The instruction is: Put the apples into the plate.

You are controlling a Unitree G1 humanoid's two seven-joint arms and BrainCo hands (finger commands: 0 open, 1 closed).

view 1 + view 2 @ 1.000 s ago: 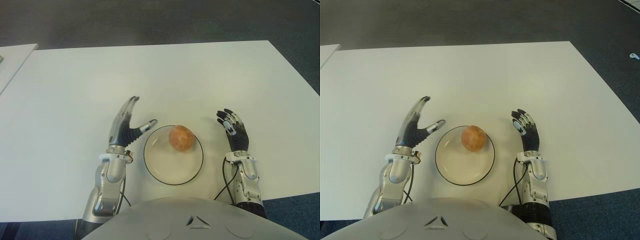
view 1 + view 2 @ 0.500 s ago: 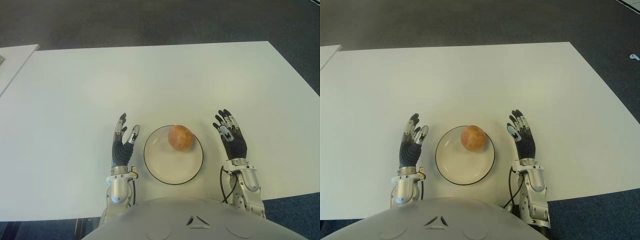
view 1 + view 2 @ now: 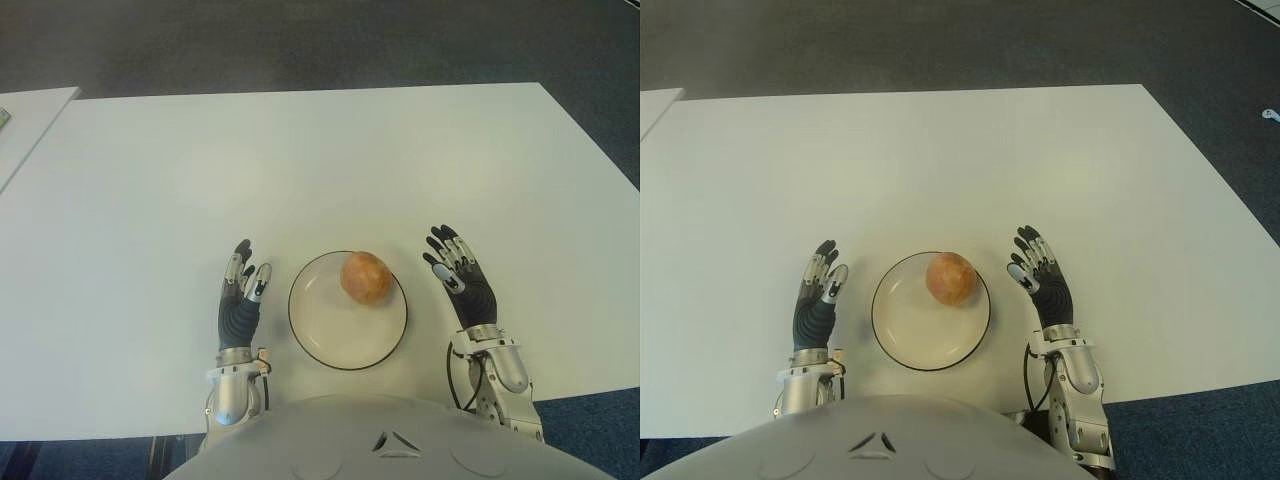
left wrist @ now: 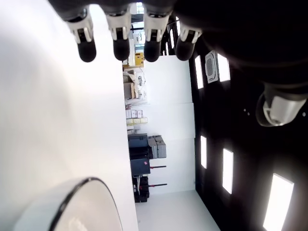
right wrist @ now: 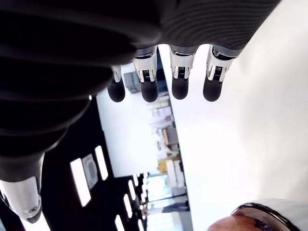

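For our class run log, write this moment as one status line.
round orange-red apple: in white black-rimmed plate | left hand: open, left of plate | right hand: open, right of plate | white table

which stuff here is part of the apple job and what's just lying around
Part of the job:
- apple, already in the plate
- plate
- left hand, open, left of the plate
- right hand, open, right of the plate

Just there:
- white table
- second table's corner, far left

Orange-red apple [image 3: 364, 277] sits in white plate [image 3: 320, 340], far-right part.
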